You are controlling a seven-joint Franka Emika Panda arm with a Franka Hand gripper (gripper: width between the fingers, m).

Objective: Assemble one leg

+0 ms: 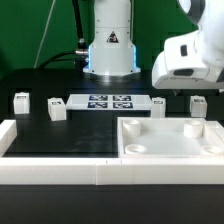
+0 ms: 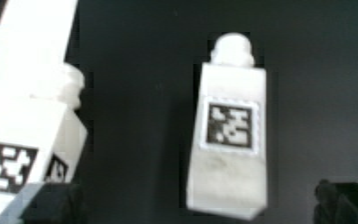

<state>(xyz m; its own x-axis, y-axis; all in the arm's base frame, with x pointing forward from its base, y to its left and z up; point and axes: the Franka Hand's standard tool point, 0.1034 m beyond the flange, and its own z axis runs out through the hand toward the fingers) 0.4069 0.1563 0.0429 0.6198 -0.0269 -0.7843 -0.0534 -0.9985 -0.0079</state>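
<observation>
On black table point(image 2: 140, 70), blocky leg point(image 2: 229, 135), perhaps plastic

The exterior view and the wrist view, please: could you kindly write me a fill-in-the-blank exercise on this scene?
1. ___ legs lie on the table.
2. The marker board lies ___ the two pairs of legs.
3. The gripper is ___ and holds nothing.
4. The tray sits at the exterior view's ___.
Missing words: four; between; open; right.
</observation>
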